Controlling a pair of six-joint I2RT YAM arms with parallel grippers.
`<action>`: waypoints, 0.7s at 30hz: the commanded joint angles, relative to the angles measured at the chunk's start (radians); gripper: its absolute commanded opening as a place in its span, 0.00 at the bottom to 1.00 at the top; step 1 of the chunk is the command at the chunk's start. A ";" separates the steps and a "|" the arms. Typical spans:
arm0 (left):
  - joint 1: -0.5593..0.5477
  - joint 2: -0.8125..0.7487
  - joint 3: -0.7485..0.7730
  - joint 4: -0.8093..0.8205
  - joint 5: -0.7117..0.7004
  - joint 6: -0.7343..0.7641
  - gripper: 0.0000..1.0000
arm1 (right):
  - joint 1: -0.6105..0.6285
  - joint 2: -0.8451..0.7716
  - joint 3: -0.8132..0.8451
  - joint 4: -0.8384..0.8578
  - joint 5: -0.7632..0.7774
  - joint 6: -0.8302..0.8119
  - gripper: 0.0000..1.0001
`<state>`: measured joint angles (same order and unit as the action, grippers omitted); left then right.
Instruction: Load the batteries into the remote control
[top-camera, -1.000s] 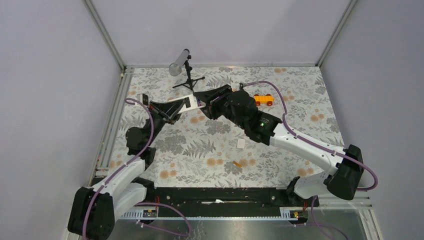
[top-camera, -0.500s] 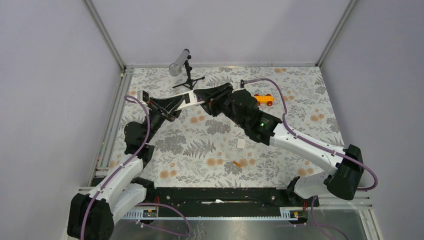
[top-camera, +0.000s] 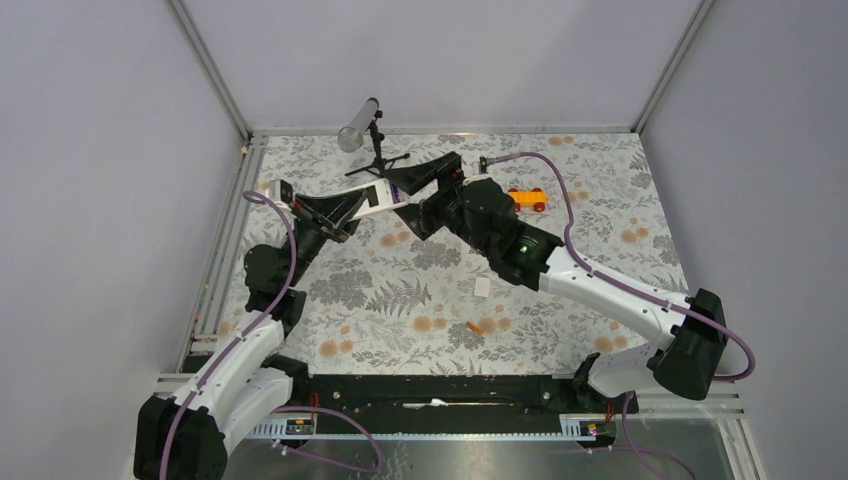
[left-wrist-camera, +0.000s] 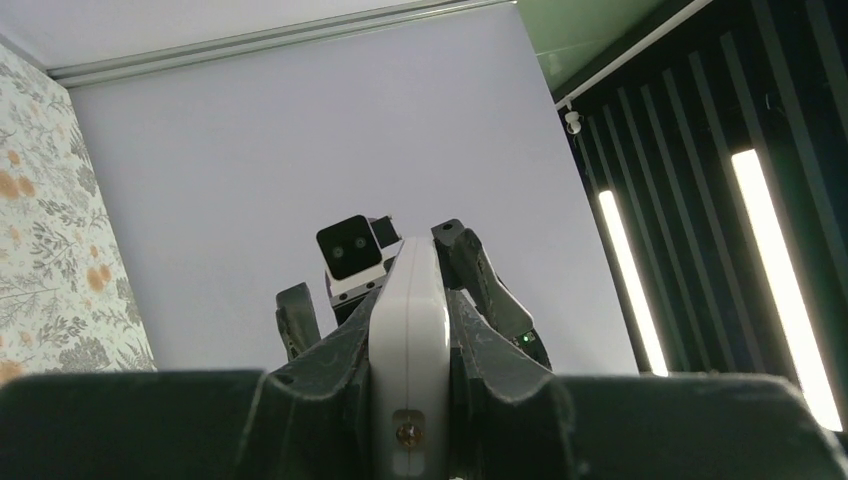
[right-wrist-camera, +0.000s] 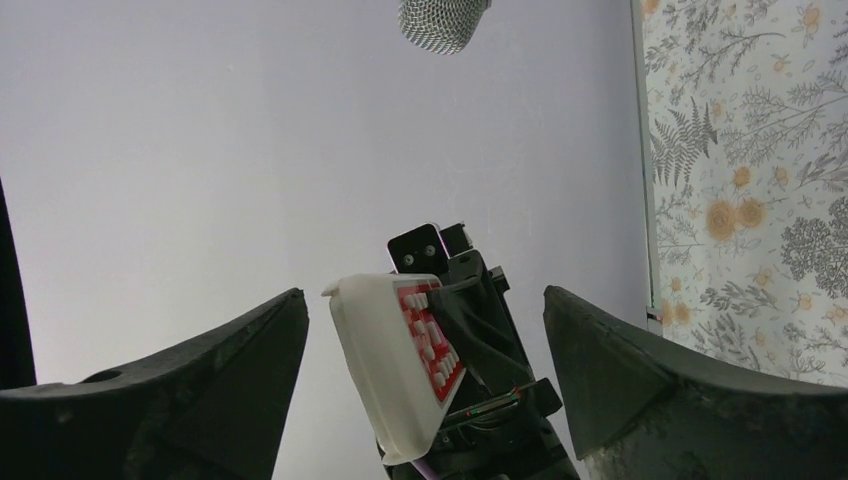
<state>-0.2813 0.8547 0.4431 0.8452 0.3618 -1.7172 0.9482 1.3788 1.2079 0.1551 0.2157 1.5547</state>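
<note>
Release over the table's (top-camera: 600, 200) middle: the right gripper's (right-wrist-camera: 421, 294) jaws have just sprung wide, leaving the left gripper's (left-wrist-camera: 410, 340) jaws alone pinching the raised remote control (top-camera: 373, 194), so the orange battery (top-camera: 475, 328) lying by the near edge can probably be fetched next.

White-and-black arms (top-camera: 600, 290), purple cables (top-camera: 560, 190) — a green light (top-camera: 521, 248), seemingly.

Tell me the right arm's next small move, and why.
Probably pull the right gripper back off the remote and go down for the orange battery: the jaws stand open, clear of the remote, which the left gripper clamps aloft, and that battery lies loose below.
</note>
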 joint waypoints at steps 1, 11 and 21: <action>0.005 -0.034 0.016 0.020 -0.012 0.062 0.00 | -0.009 -0.055 0.013 0.057 0.034 -0.104 0.97; 0.069 -0.044 0.006 -0.069 0.069 0.169 0.00 | -0.203 -0.304 -0.227 -0.006 -0.106 -0.249 0.94; 0.088 -0.033 0.084 -0.456 0.218 0.504 0.00 | -0.412 -0.242 -0.157 -0.761 -0.437 -0.982 0.74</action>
<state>-0.1986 0.8223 0.4545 0.5026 0.5037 -1.3750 0.5312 1.0557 1.0042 -0.2802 -0.0925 0.9249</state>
